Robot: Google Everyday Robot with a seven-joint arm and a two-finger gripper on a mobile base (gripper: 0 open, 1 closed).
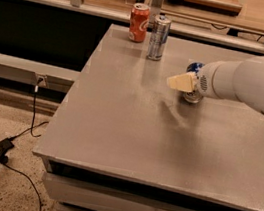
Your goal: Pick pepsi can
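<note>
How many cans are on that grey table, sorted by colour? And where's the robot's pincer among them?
Orange-red can: 1
Slim silver can: 1
Blue pepsi can: 1, partly hidden behind the pincer, which sits right in front of it
Total: 3 cans on the table

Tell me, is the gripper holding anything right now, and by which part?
Cannot tell. The gripper is in front of the blue can on the table, covering most of it, so no hold shows.
</note>
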